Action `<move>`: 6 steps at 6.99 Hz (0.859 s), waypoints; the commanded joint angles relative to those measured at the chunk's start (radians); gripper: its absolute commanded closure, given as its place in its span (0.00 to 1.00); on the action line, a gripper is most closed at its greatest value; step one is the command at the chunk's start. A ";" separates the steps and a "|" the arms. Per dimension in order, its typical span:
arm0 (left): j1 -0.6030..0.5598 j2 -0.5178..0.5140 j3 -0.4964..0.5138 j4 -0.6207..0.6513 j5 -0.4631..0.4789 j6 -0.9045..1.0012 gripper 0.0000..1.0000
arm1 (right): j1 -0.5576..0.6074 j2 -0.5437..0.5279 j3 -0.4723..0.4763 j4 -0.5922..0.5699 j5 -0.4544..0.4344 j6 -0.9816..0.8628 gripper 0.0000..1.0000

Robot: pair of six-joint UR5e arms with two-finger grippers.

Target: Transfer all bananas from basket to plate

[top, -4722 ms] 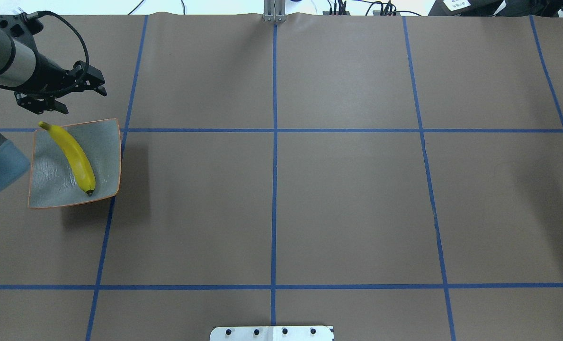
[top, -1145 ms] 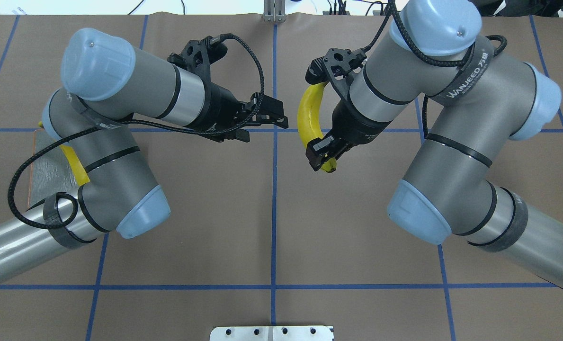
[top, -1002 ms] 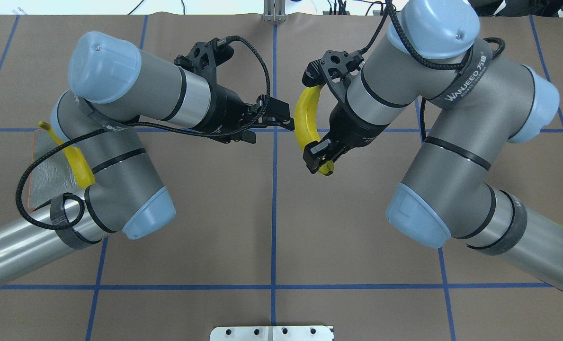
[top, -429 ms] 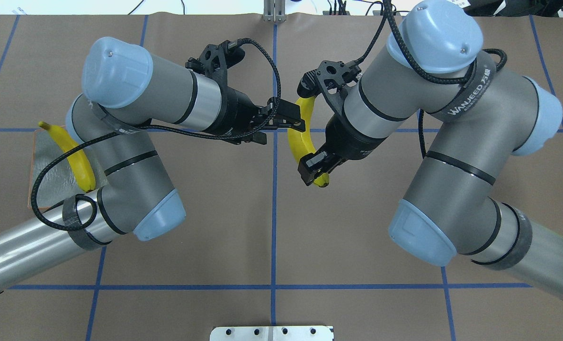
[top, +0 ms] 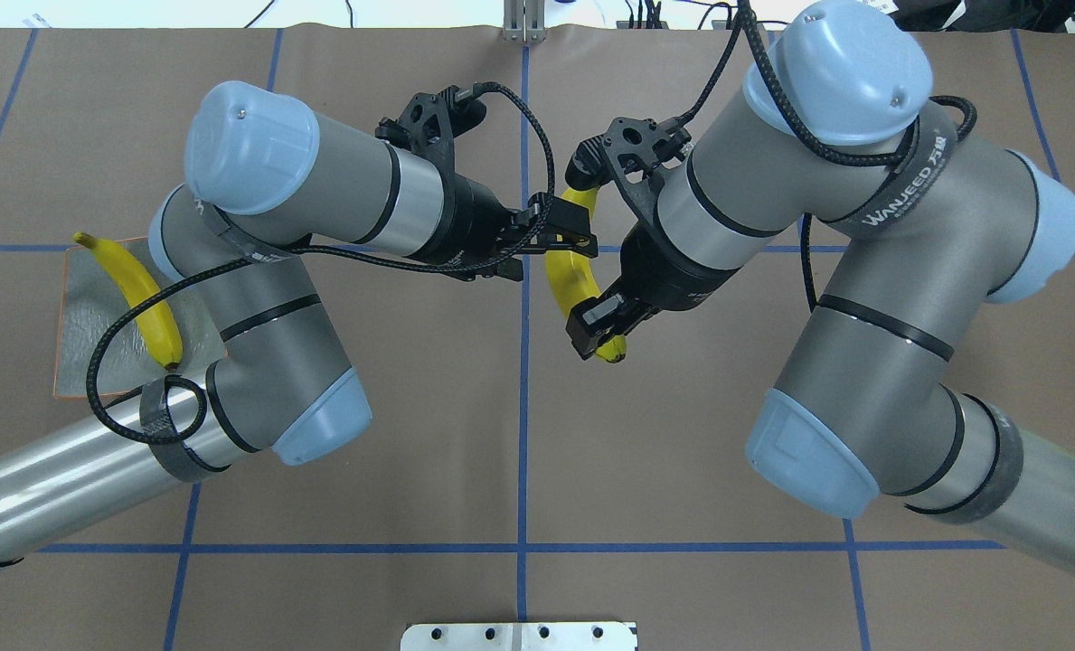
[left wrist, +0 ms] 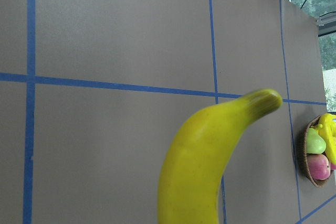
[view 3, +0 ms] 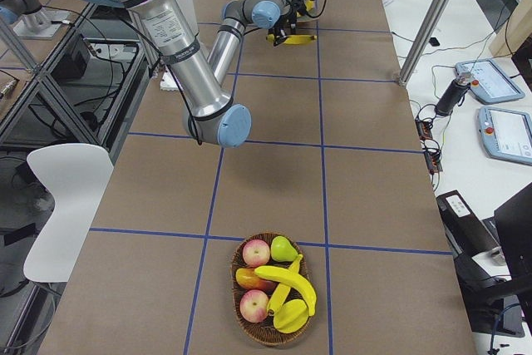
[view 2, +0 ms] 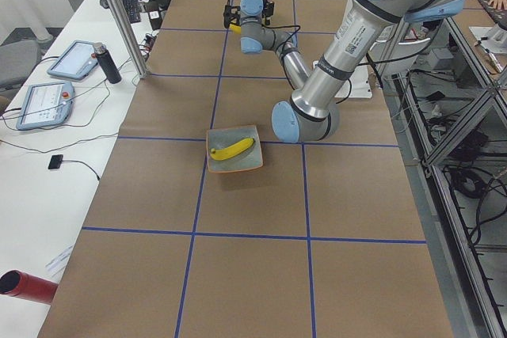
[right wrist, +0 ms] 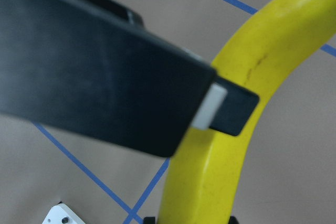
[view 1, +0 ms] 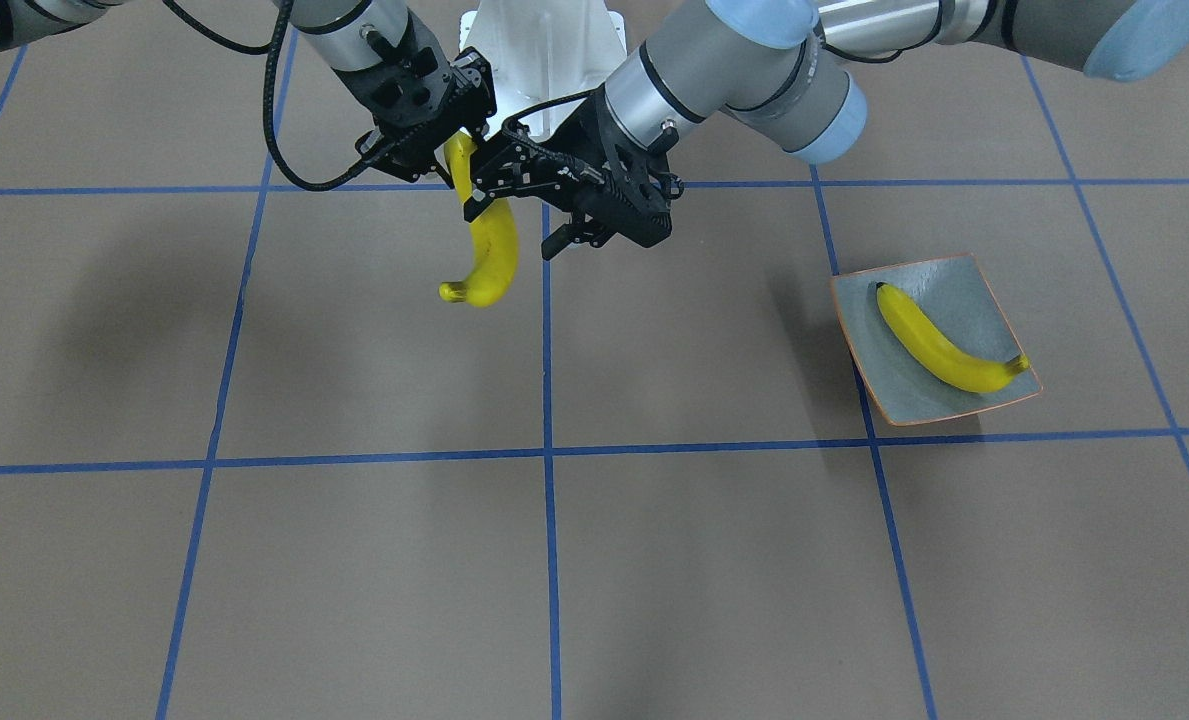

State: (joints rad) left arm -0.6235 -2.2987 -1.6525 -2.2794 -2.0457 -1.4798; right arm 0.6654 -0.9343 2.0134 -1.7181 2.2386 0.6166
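Overhead exterior: right pincer (top: 598, 333) grips 1 banana (top: 566, 276) by its near end, well apart from the plate (top: 85, 307). Left pincer (top: 573, 233), on the plate's side, looks open, crossing the banana's length midway. Handover likely.

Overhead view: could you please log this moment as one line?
handover mid-air | right gripper shut on banana | left gripper at it, grip unclear | plate holds another banana | basket has bananas
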 commanded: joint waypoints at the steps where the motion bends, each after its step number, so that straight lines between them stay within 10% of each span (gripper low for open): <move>1: 0.021 -0.004 0.002 -0.002 0.022 -0.001 0.00 | -0.004 0.000 0.001 0.000 -0.001 0.000 1.00; 6: 0.022 -0.025 0.026 0.000 0.041 -0.001 0.09 | -0.009 -0.001 0.002 0.000 0.000 0.000 1.00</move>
State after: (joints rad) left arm -0.6014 -2.3143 -1.6381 -2.2796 -2.0177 -1.4803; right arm 0.6568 -0.9351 2.0154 -1.7181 2.2388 0.6167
